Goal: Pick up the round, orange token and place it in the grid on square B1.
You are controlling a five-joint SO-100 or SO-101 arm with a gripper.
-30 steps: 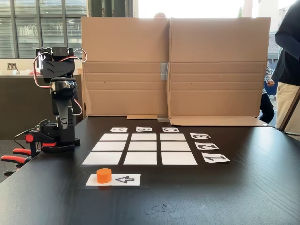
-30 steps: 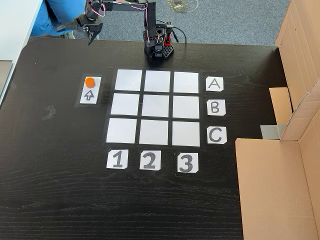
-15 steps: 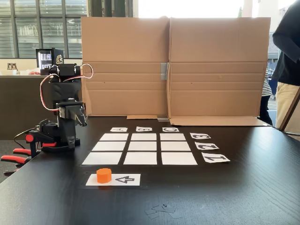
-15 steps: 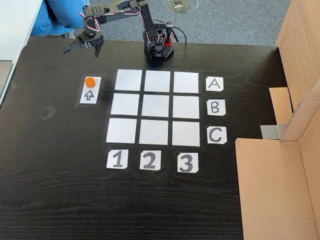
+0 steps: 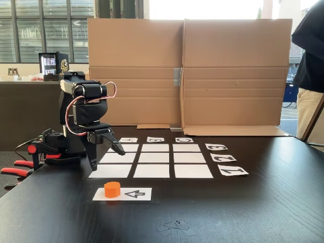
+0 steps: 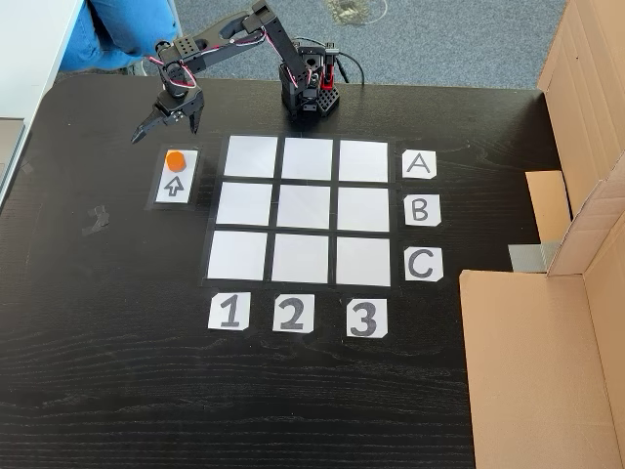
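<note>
Paper scraps (image 5: 174, 227) lie nearest on the dark table (image 5: 263, 212), too small to make out. Behind them, the orange token (image 5: 112, 189) sits on the white arrow card (image 5: 132, 194), beside the grid (image 5: 152, 162). Square B1 (image 6: 244, 203) is bare. Farther back, the gripper (image 5: 107, 157) hangs above the table with fingers spread, holding nothing. Cardboard (image 5: 202, 76) hides what lies behind. A person (image 5: 310, 71) is cut off at the right edge.

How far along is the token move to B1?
Nothing is placed yet. The token sits on the arrow card, ungrasped. In hand: the gripper hangs open above the table near the token, not touching it. Left: grasp, lift, and set it on square B1, which is bare.
</note>
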